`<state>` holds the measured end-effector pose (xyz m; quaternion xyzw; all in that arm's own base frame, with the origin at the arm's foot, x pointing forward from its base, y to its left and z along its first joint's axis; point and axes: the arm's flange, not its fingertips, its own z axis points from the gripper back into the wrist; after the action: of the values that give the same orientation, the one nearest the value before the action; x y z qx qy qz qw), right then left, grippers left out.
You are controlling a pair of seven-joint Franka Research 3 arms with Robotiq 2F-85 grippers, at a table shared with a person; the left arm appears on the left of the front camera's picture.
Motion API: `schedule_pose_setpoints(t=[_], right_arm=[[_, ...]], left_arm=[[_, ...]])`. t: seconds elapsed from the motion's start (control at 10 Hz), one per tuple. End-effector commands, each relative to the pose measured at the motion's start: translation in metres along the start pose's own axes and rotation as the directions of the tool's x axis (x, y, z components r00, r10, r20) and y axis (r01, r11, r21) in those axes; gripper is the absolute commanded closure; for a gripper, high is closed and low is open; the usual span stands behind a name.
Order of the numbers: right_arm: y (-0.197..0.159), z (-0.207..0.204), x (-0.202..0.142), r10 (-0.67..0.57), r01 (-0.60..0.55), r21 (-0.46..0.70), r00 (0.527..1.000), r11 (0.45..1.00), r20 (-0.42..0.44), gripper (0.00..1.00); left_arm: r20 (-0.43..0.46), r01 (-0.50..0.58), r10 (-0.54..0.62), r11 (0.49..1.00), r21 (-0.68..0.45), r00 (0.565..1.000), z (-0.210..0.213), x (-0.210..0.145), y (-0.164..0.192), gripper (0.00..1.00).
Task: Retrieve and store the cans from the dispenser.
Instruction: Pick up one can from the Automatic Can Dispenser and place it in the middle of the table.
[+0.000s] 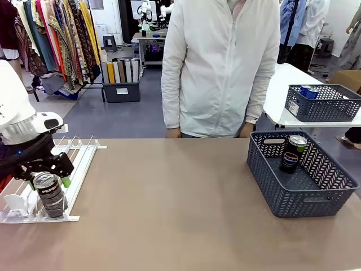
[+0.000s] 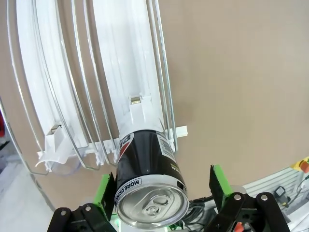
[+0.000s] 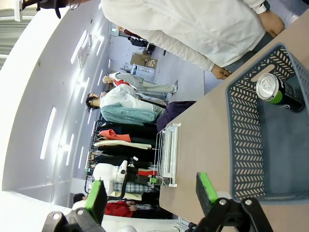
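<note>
Left wrist view: a dark can (image 2: 149,186) stands top-up at the stop end of the dispenser (image 2: 120,72), in the lane nearest the table's middle, by the table's (image 1: 169,214) near left corner. The left gripper (image 2: 159,193) straddles it with jaws spread wide. One green pad (image 2: 106,191) sits close to the can's side and the other stands clear, so nothing is pinched yet. The neighbouring lanes carry no can as far as this view reaches.

The front view adds the grey lattice basket (image 1: 271,186) at the table's right edge, with a second dark can (image 1: 292,153) upright inside, and a person (image 1: 220,68) behind the far edge. Beyond, another basket (image 1: 321,107) on a white side table (image 1: 282,84) holds blue cans (image 1: 309,90).

In the right wrist view the right gripper (image 3: 150,193) has its fingers apart with nothing between them.

By my reading, one can is stored. This one awaits the squeeze, the lift and the carry across to the basket.
</note>
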<state>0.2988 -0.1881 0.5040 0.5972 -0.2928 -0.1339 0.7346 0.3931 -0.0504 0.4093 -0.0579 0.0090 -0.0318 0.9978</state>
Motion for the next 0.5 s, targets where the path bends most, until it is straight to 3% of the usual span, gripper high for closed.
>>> schedule_pose_setpoints(t=[0.0, 0.1, 0.2, 0.4], right_arm=[[0.0023, -0.0014, 0.0036, 0.016, -0.016, 0.025, 1.000, 1.000, 0.012, 0.00], [0.0023, -0.0014, 0.0036, 0.016, -0.016, 0.025, 1.000, 1.000, 0.012, 0.00], [0.0023, -0.0014, 0.0036, 0.016, -0.016, 0.025, 1.000, 1.000, 0.012, 0.00], [0.0023, -0.0014, 0.0036, 0.016, -0.016, 0.025, 1.000, 1.000, 0.012, 0.00]], left_arm=[[0.010, -0.027, 0.027, 0.999, 0.038, 1.000, -0.0026, 0.0008, -0.0023, 0.00], [0.009, -0.027, 0.026, 0.998, 0.054, 1.000, -0.0031, 0.0010, -0.0022, 0.39], [0.003, -0.021, 0.021, 0.998, 0.055, 1.000, -0.0031, 0.0003, -0.0025, 0.98], [0.007, -0.026, 0.026, 0.998, 0.062, 1.000, -0.0031, 0.0007, -0.0016, 1.00]])
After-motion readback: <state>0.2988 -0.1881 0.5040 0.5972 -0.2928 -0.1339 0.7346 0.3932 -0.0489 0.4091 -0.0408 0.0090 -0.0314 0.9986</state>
